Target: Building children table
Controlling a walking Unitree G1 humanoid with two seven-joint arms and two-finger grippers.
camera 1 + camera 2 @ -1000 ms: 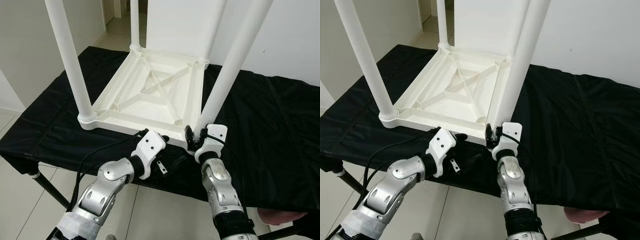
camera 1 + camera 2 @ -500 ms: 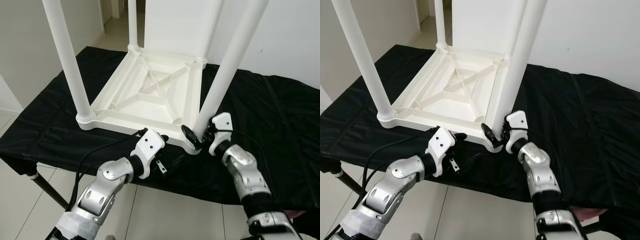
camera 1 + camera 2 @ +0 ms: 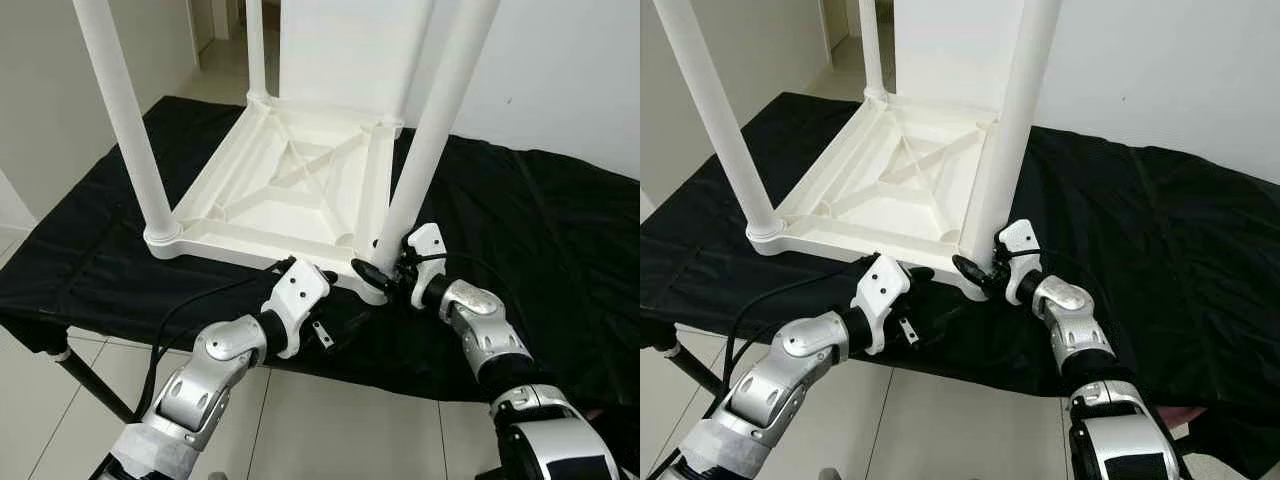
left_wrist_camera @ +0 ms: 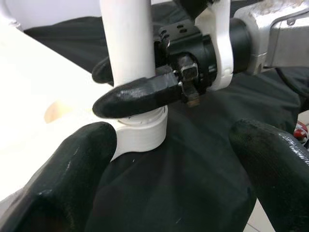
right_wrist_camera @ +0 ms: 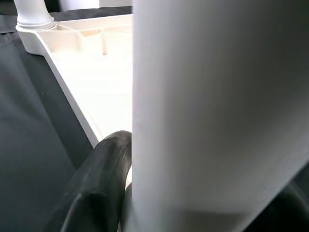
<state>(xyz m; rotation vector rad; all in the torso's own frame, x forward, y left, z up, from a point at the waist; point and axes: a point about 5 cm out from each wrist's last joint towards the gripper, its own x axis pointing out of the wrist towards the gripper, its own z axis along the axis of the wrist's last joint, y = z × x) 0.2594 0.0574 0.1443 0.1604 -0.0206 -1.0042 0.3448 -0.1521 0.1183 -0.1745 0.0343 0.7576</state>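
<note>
- A white children's table (image 3: 300, 185) lies upside down on a black cloth (image 3: 540, 230) that covers the table (image 3: 75, 365) beneath it, its ribbed underside facing up.
- Four white legs rise from its corners: a near-left leg (image 3: 120, 120), a far-left leg (image 3: 256, 45), a far-right one partly hidden, and a near-right leg (image 3: 430, 130).
- The right tool (image 3: 385, 272) is at the foot of the near-right leg, just above the corner socket (image 4: 140, 135). Its two black fingers (image 4: 137, 96) pass on either side of the leg and pinch it, as the left wrist view shows from close by.
- In the right wrist view the leg stands large in front, with one black finger curving at its base beside the pale tabletop rim.
- The left tool (image 3: 325, 300) sits low at the front edge of the cloth, just before the near-right corner of the upturned top. Its fingers (image 4: 63, 183) are spread wide with nothing gripped between them.
- The left arm (image 3: 215, 355) reaches up from below the table's edge, a black cable (image 3: 175, 315) looping beside it.
- Pale floor tiles (image 3: 300, 430) show under the table.
</note>
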